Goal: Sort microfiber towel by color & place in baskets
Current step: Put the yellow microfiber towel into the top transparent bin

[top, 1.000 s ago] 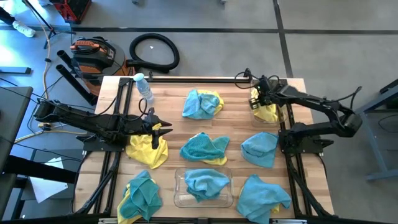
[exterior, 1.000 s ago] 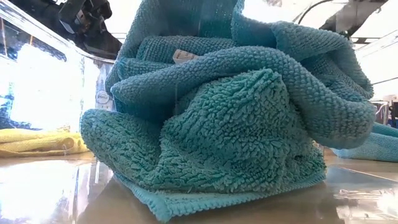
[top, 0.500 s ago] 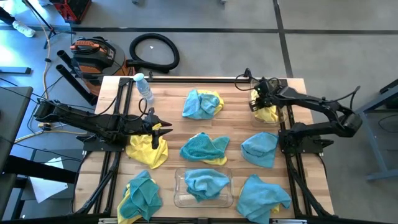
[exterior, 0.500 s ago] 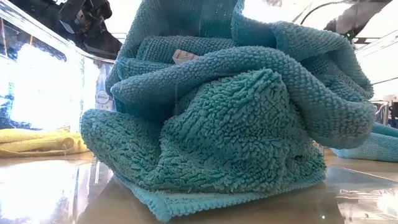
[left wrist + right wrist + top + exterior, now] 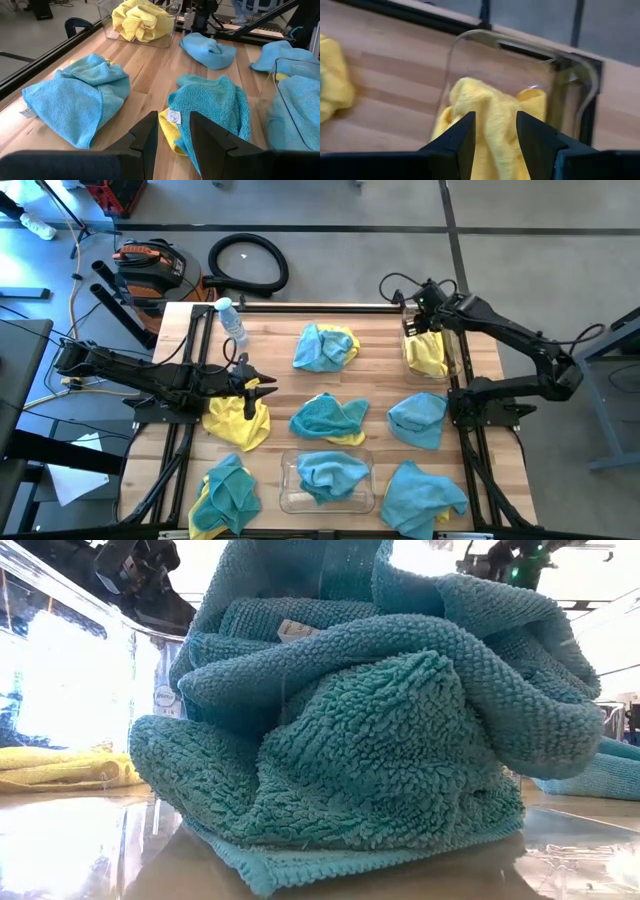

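Note:
My right gripper [image 5: 415, 315] [image 5: 495, 135] hangs open above the clear basket [image 5: 520, 42] at the table's far right, where a yellow towel [image 5: 428, 355] [image 5: 490, 107] lies crumpled. A second basket [image 5: 290, 498] at the near middle holds a teal towel [image 5: 330, 473] [image 5: 380, 740]. My left gripper [image 5: 268, 388] [image 5: 172, 140] waits open above the table's left side, next to a loose yellow towel [image 5: 237, 422]. Other teal and yellow towels lie in heaps on the wood: far middle [image 5: 325, 347], centre [image 5: 328, 418], right [image 5: 417, 420], near right [image 5: 422, 495], near left [image 5: 225, 495].
A clear water bottle [image 5: 232, 322] stands at the far left of the table. Dark arm frames run along both side edges [image 5: 470, 405]. Bare wood shows between the heaps. A hose and a tool case lie on the floor beyond the far edge.
My right gripper has opened, let go of the yellow towel inside the far right basket, and risen clear above it. The towel stays lying in the basket.

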Action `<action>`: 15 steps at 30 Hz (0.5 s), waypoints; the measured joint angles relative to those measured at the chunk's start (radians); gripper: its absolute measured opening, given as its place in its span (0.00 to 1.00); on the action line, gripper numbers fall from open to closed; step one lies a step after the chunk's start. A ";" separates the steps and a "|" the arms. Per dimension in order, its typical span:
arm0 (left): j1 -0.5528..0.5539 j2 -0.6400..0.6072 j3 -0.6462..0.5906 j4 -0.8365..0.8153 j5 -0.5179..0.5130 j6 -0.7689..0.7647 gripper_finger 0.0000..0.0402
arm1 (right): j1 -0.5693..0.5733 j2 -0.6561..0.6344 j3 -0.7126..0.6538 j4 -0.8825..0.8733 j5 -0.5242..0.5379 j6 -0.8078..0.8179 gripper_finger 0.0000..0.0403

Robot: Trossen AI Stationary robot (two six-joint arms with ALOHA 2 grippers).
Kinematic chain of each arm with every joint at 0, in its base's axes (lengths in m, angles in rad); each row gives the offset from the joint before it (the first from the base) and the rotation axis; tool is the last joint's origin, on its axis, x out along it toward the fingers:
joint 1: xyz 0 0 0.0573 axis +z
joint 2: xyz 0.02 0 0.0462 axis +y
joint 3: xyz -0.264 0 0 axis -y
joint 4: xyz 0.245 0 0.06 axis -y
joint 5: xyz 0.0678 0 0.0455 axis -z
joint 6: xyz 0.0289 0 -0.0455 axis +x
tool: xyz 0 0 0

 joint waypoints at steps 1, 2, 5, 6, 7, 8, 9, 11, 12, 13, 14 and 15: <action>0.000 0.000 0.000 0.000 0.000 0.000 0.25 | 0.003 0.000 -0.010 0.013 -0.010 0.006 0.34; 0.000 0.000 0.000 0.000 0.000 0.000 0.25 | 0.006 -0.001 -0.028 0.028 -0.020 0.009 0.34; 0.000 0.000 0.000 0.000 0.000 0.000 0.25 | 0.004 0.001 -0.114 0.063 -0.052 0.025 0.34; 0.000 0.000 0.000 0.000 0.000 0.000 0.25 | 0.001 0.001 -0.148 0.091 -0.054 0.025 0.34; 0.000 0.000 0.000 0.000 0.000 0.000 0.25 | -0.004 0.001 -0.185 0.125 -0.054 0.024 0.34; 0.000 0.000 0.000 0.000 0.000 0.000 0.25 | -0.009 0.001 -0.223 0.155 -0.056 0.024 0.34; 0.000 0.000 0.000 0.000 0.000 0.000 0.25 | -0.015 0.001 -0.260 0.185 -0.059 0.024 0.34; 0.000 0.000 0.000 0.000 0.000 0.000 0.25 | -0.026 0.001 -0.335 0.267 -0.066 0.023 0.34; 0.000 0.000 0.000 0.000 0.000 0.000 0.25 | -0.032 0.001 -0.367 0.299 -0.072 0.022 0.34; 0.000 0.000 0.000 0.000 0.000 0.000 0.25 | -0.037 0.001 -0.398 0.327 -0.072 0.021 0.34; 0.000 0.000 0.000 0.000 0.000 0.000 0.25 | -0.041 0.001 -0.424 0.351 -0.072 0.016 0.34; 0.000 0.000 0.000 0.000 0.000 0.000 0.25 | -0.045 0.001 -0.446 0.372 -0.072 0.006 0.34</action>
